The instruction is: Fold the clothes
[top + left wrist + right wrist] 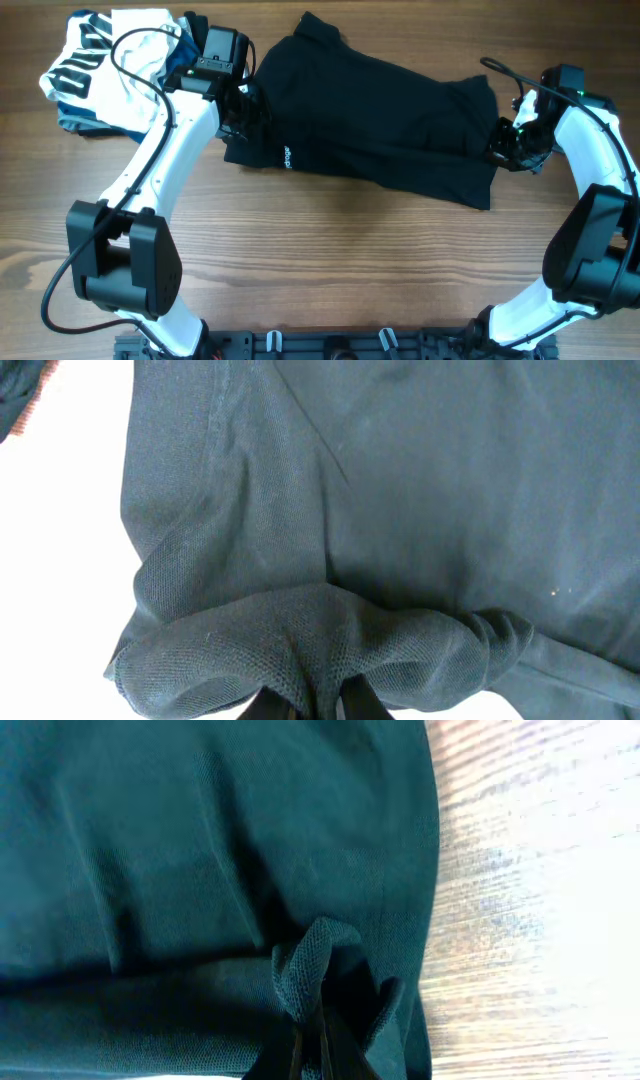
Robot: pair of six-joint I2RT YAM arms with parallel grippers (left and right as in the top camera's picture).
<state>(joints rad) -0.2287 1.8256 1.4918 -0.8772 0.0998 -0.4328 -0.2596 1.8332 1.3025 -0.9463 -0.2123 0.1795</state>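
While one patterned heap (100,70) occupies the far-left corner, left gripper (243,108) and right gripper (503,150) each clamp one black shirt (380,110).

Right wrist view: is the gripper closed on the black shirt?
Yes, the right gripper pinches a bunched fold of the shirt between its fingers, close to the shirt's edge.

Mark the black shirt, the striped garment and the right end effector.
black shirt (380,110): overhead view, middle of its body.
striped garment (80,72): overhead view, striped panel.
right end effector (322,1055): right wrist view, between its fingertips.
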